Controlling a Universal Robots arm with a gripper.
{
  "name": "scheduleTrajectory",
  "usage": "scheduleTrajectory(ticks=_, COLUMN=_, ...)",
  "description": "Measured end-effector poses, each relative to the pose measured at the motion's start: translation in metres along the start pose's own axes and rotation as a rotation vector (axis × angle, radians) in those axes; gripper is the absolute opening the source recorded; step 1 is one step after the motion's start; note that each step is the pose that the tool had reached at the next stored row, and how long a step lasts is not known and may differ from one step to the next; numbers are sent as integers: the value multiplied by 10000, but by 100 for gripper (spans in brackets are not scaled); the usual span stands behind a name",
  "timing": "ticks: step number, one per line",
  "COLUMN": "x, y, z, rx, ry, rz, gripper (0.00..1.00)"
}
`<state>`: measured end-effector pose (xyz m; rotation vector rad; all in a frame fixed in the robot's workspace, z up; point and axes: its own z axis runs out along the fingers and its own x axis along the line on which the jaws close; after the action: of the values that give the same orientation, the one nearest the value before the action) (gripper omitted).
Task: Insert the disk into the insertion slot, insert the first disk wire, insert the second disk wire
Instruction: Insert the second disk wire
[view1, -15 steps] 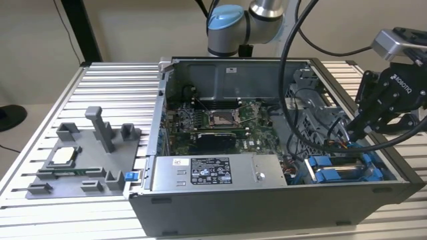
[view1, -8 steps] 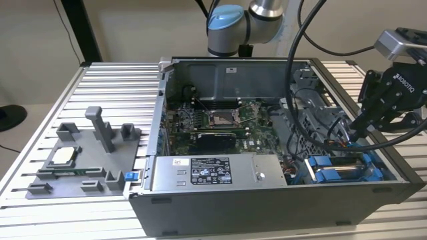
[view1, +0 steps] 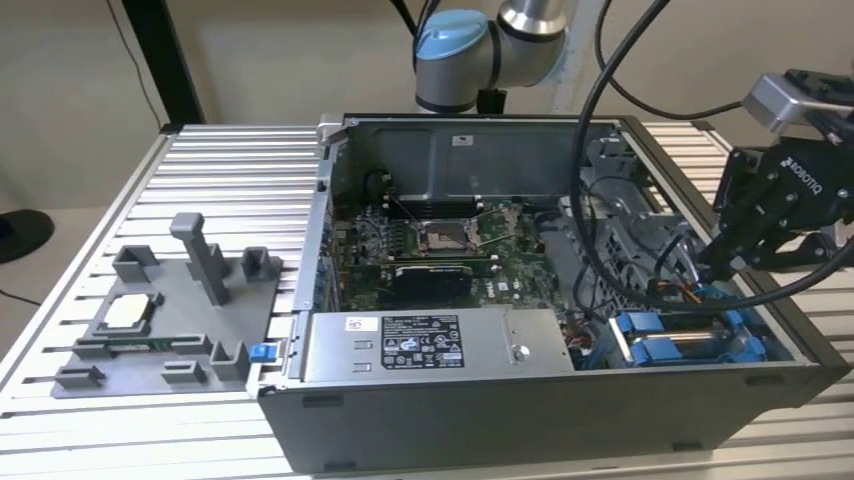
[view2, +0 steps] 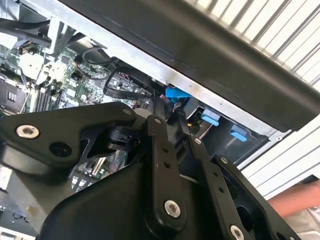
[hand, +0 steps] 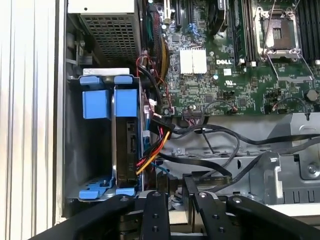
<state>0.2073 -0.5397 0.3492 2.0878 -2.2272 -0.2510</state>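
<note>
Ribbed metal table (view1: 227, 170) carries an open computer case (view1: 534, 420), with a grey fixture tray (view1: 160, 320) beside it on the exterior view's left. The disk (view1: 674, 350) sits in its blue carrier down in the corner drive bay, just beside the power-supply box (view1: 427, 345). In the first wrist view, red and yellow wires (hand: 155, 147) lie against the disk's side. The pincer (view1: 717, 268) hangs just above that bay among black cables (view1: 583, 170); it is spread and pinching nothing.
</note>
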Motion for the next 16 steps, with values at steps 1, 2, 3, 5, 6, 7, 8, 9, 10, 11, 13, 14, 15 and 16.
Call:
scheduleTrajectory(ticks=1, x=0, y=-2, z=5, rx=1, ry=10, rz=1, gripper=100)
scheduleTrajectory(ticks=2, x=0, y=-3, z=10, rx=2, ry=27, rz=3, gripper=100)
scheduleTrajectory(ticks=3, x=-1, y=-4, z=15, rx=2, ry=43, rz=5, gripper=100)
scheduleTrajectory(ticks=5, x=0, y=-4, z=17, rx=5, ry=79, rz=11, gripper=100)
scheduleTrajectory(ticks=6, x=0, y=-4, z=16, rx=5, ry=85, rz=12, gripper=100)
scheduleTrajectory(ticks=7, x=0, y=-4, z=16, rx=5, ry=85, rz=12, gripper=100)
scheduleTrajectory(ticks=8, x=0, y=-4, z=16, rx=5, ry=87, rz=12, gripper=100)
scheduleTrajectory(ticks=9, x=-1, y=-4, z=16, rx=5, ry=86, rz=12, gripper=100)
scheduleTrajectory(ticks=10, x=-1, y=-4, z=16, rx=5, ry=86, rz=12, gripper=0)
scheduleTrajectory(ticks=11, x=-1, y=-4, z=16, rx=5, ry=86, rz=12, gripper=0)
scheduleTrajectory(ticks=13, x=-1, y=-4, z=16, rx=5, ry=86, rz=12, gripper=0)
scheduleTrajectory(ticks=14, x=-1, y=-4, z=16, rx=5, ry=86, rz=12, gripper=0)
scheduleTrajectory(ticks=15, x=-1, y=-4, z=16, rx=5, ry=86, rz=12, gripper=0)
scheduleTrajectory(ticks=16, x=-1, y=-4, z=16, rx=5, ry=86, rz=12, gripper=0)
